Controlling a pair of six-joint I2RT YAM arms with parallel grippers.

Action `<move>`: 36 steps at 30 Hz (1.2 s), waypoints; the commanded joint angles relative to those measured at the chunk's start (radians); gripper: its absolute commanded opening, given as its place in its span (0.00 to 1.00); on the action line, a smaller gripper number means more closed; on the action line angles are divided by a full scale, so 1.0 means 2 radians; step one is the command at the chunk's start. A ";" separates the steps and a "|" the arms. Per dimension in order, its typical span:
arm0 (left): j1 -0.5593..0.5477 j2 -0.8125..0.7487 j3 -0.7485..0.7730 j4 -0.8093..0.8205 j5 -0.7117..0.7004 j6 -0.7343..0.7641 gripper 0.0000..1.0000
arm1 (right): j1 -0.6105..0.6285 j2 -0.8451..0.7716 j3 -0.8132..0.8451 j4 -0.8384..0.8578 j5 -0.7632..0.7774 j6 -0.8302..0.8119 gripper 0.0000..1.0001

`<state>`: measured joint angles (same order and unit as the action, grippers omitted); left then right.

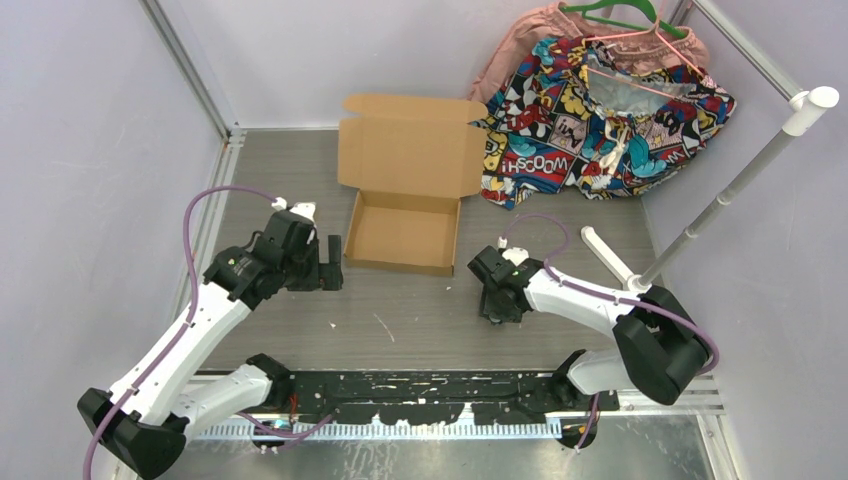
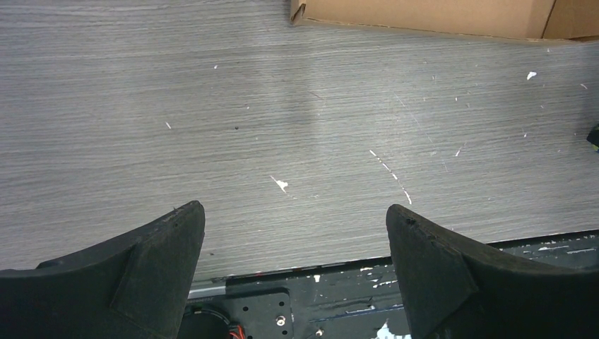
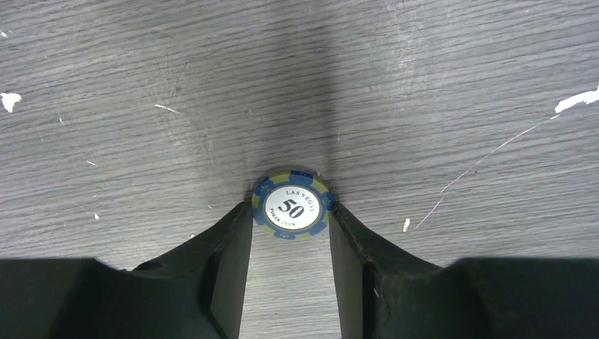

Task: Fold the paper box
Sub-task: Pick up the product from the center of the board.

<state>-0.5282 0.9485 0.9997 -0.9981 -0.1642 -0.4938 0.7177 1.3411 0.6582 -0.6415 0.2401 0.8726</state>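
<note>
Presently, the brown corrugated cardboard box point(image 1: 400, 228) stands lid-open at centre. Left claw point(image 1: 332, 262) released, right claw point(image 3: 291, 215) grasping a blue-green poker chip point(image 3: 292, 206) — lid closure apparently next.

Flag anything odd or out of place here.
The right gripper is closed around a Las Vegas 50 poker chip on the table, unrelated to the paper box, which sits open and untouched nearby. White flecks dot the table.

Left jaws gape wide; right jaws pinch a poker chip point(image 3: 290, 206).

matt brown cardboard paper box point(image 1: 405, 232); scuffed woodgrain table point(image 1: 420, 312); smooth plastic chip point(image 3: 291, 207)
</note>
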 commanded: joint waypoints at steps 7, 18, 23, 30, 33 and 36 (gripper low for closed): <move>-0.001 -0.011 0.001 0.017 -0.007 -0.001 1.00 | 0.001 0.001 0.011 -0.035 0.008 0.006 0.32; 0.000 -0.013 0.001 0.018 -0.011 0.001 1.00 | 0.002 -0.013 0.055 -0.066 0.022 -0.008 0.32; -0.001 -0.012 0.002 0.018 -0.014 0.001 1.00 | 0.001 -0.003 0.086 -0.076 0.025 -0.018 0.32; 0.000 -0.011 0.003 0.015 -0.017 0.002 1.00 | 0.001 0.027 0.174 -0.109 0.031 -0.040 0.32; 0.000 -0.009 0.007 0.014 -0.018 0.004 1.00 | 0.001 0.045 0.218 -0.122 0.034 -0.055 0.32; 0.000 -0.007 0.010 0.014 -0.019 0.006 1.00 | 0.001 0.066 0.256 -0.131 0.035 -0.066 0.32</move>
<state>-0.5282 0.9421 0.9997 -0.9955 -0.1829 -0.4927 0.7177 1.4403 1.0641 -0.8654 0.2798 0.7853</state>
